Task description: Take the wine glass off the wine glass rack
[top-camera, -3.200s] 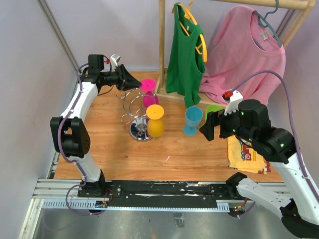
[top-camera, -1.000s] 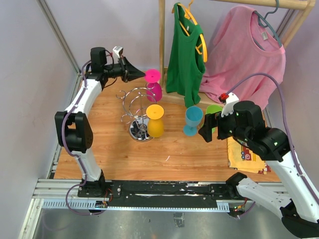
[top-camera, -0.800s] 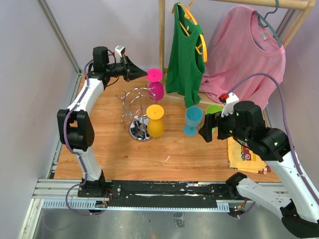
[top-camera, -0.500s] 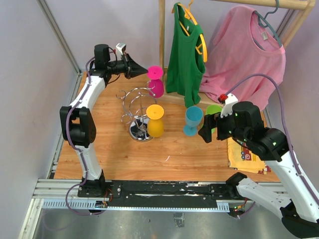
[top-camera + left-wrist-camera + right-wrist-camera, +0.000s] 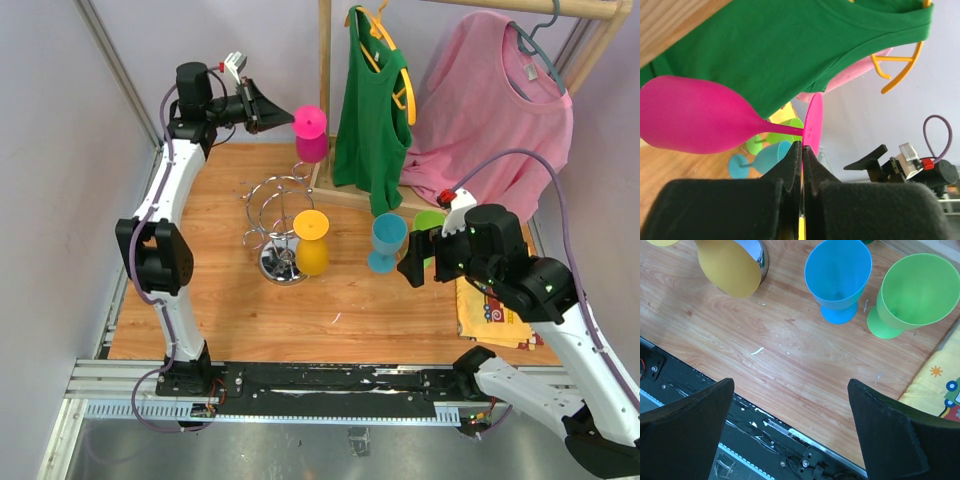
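Observation:
A pink wine glass [image 5: 311, 132] hangs in the air behind and above the silver wire wine glass rack [image 5: 272, 203], apart from its loops. My left gripper [image 5: 284, 114] is shut on the edge of the glass's round foot [image 5: 814, 124], with the bowl [image 5: 695, 122] out to the side. A yellow wine glass [image 5: 311, 246] hangs upside down on the rack. My right gripper [image 5: 415, 266] hovers open over the bare table [image 5: 805, 340] with nothing between its fingers.
A blue glass [image 5: 838, 275] and a green glass [image 5: 912, 292] stand upright right of the rack. A wooden clothes rack [image 5: 324, 90] at the back carries a green top [image 5: 372, 130] and a pink shirt [image 5: 490, 110]. A yellow patterned cloth [image 5: 490, 310] lies at the right.
My left gripper has risen and moved back with the pink glass, carrying it up away from the rack's loops. The right arm has barely moved.

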Tool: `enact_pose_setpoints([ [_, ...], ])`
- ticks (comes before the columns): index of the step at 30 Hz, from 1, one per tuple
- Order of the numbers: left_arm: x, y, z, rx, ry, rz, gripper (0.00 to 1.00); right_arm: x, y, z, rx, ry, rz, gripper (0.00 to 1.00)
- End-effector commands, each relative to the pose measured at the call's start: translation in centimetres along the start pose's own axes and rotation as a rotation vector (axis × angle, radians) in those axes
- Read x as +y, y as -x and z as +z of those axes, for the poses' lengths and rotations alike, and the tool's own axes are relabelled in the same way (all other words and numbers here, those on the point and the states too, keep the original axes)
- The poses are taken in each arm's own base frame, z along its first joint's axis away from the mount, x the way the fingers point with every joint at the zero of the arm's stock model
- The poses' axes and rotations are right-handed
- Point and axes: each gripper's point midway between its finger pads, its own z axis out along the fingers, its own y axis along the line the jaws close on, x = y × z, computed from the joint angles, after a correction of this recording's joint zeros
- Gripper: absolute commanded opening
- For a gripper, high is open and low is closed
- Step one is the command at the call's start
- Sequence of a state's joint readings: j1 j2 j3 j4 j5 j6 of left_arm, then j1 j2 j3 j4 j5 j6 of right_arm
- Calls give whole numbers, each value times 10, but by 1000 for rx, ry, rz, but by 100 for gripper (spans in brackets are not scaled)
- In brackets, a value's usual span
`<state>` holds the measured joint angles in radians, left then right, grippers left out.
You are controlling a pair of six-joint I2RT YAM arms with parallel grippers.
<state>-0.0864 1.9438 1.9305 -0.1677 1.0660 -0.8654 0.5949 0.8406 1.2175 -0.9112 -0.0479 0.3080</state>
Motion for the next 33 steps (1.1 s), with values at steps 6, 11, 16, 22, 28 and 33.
enact_pose_setpoints([
  [6,-102,16,-40,-127,-37,525,0,0,15,-12,-81,0,-10,98],
  [11,-130,-3,-50,-139,25,780,0,4,23,-16,-101,12,-18,98],
  [16,-149,-46,-39,-123,117,1053,0,5,33,-20,-116,10,-27,98],
  [22,-172,-95,-34,-111,161,1293,0,-3,46,-39,-163,-40,-34,98],
  [28,-174,-138,-29,-63,193,1461,0,-15,59,-76,-244,-110,-39,98],
  [33,-150,-194,-15,73,242,1644,0,-23,66,-96,-270,-157,-53,98],
])
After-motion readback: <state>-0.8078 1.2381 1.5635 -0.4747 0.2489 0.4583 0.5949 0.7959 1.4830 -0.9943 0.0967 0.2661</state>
